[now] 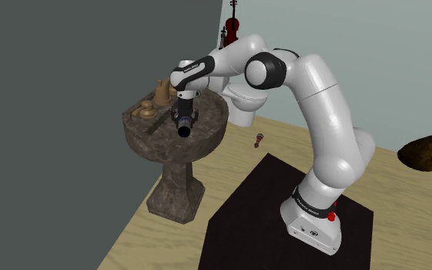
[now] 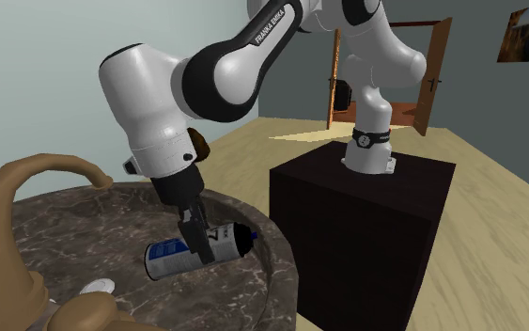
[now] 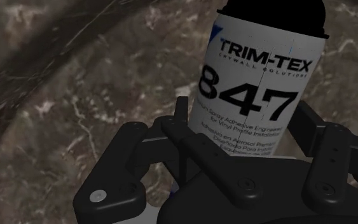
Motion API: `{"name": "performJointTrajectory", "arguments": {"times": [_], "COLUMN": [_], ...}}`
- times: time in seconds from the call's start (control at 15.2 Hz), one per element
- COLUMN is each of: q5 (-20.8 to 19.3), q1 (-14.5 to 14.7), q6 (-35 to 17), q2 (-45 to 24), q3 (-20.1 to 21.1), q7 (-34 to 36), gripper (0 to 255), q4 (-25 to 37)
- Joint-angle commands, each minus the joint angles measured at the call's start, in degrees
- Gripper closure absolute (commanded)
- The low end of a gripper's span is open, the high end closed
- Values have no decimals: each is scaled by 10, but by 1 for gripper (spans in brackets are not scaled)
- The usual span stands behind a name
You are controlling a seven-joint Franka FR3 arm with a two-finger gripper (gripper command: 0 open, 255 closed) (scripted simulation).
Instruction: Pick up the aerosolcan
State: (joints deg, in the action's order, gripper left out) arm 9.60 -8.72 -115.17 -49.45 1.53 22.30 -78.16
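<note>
Can (image 2: pixel 166 259) is clamped at mid-length by the pincer (image 2: pixel 202 252) low in the basin (image 2: pixel 84 230), its long axis lying from 9 to 3 o'clock in the second exterior view, crosswise to the jaws, cap at 3.

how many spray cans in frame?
1. The aerosol can is on its side in the marble sink basin, clasped between the jaws. The arm covers part of the basin in the shoulder view, so another could be hidden.
</note>
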Motion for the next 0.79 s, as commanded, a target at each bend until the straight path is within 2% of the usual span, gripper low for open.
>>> {"name": "performJointTrajectory", "arguments": {"times": [0.0, 0.46, 0.73], "q5": [0, 0, -1], "q1": [0, 0, 0], "q6": [0, -1, 16], "q2": [-1, 0, 20], "q3": [0, 0, 0], "q7": [0, 0, 3], "gripper": [255, 255, 255], "q4": [0, -2, -4]}}
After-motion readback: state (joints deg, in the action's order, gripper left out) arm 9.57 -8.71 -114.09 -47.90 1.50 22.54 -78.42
